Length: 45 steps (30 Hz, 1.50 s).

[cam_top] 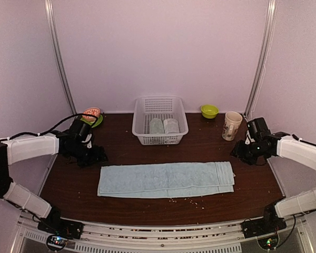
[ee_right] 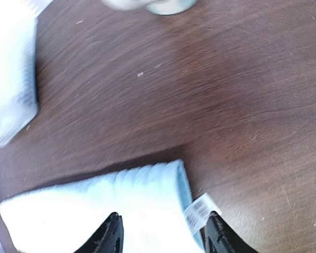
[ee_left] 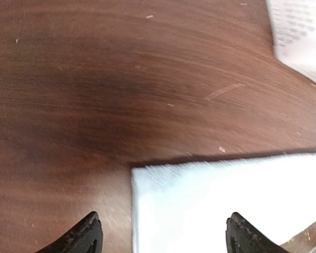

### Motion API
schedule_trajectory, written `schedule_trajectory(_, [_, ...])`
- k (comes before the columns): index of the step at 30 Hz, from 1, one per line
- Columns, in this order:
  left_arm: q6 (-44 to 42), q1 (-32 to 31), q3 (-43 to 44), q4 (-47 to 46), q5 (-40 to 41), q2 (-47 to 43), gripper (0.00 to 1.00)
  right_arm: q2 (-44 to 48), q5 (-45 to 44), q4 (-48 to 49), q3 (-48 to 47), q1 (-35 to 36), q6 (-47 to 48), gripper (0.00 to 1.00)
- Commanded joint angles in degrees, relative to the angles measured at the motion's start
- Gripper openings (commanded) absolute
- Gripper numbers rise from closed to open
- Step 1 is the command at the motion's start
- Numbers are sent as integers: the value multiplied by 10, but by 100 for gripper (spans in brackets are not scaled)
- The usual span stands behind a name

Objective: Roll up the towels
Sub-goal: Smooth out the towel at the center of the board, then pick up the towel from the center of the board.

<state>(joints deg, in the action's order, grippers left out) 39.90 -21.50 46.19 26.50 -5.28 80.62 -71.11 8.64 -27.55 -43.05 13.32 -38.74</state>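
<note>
Left pincer [ee_left: 163, 237] gapes wide, right pincer [ee_right: 163, 232] half open, both empty.
We judge two small towels [cam_top: 157, 125] in the basket [cam_top: 159, 140], upper centre, rolled; the blue towel [cam_top: 166, 179] lies flat on the desk [cam_top: 121, 142], centre frame, not yet rolled.

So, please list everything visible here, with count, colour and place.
light blue towel: 1, light blue, folded, table centre
rolled towels: 2, pale green and greyish-white, inside the basket
basket: 1, white, behind the blue towel
bowl: 1, green, back right
cup: 1, beige, right of the basket
plate: 1, green, back left, holding something orange
table: 1, dark brown, under everything
left gripper: 1, black, open, at the towel's left corner
right gripper: 1, black, half open, at the towel's right corner
</note>
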Motion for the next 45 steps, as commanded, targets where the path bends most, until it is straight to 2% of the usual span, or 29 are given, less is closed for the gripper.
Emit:
schedule_trajectory(1, [7,-63,6,83,60,-70,81,73,-26,-77,20,38,31,51])
schedule_trajectory(4, [48,-121,-22,94,81,-94,77,112,-15,-76,63,48,21,47])
schedule_trajectory(8, [87,-154,-65,77,80,-100,73,125,6,-54,106,62,5,45])
schedule_trajectory(14, [92,-156,-90,63,78,-91,66,107,14,-30,130,75,-11,44])
schedule_trajectory(23, [99,-156,-126,31,53,-79,44,111,15,-23,141,88,-24,38])
schedule_trajectory(27, [101,-156,-132,23,50,-75,40,112,14,-25,138,89,-24,36])
schedule_trajectory(34, [100,-156,-132,16,46,-68,24,113,13,-25,137,89,-25,33])
schedule_trajectory(37, [98,-156,-132,16,43,-65,17,113,13,-23,140,89,-27,34])
schedule_trajectory(42, [97,-156,-132,17,43,-74,0,107,14,-18,146,89,-32,40])
schedule_trajectory(45, [95,-156,-130,20,44,-75,0,100,14,-10,150,89,-37,41])
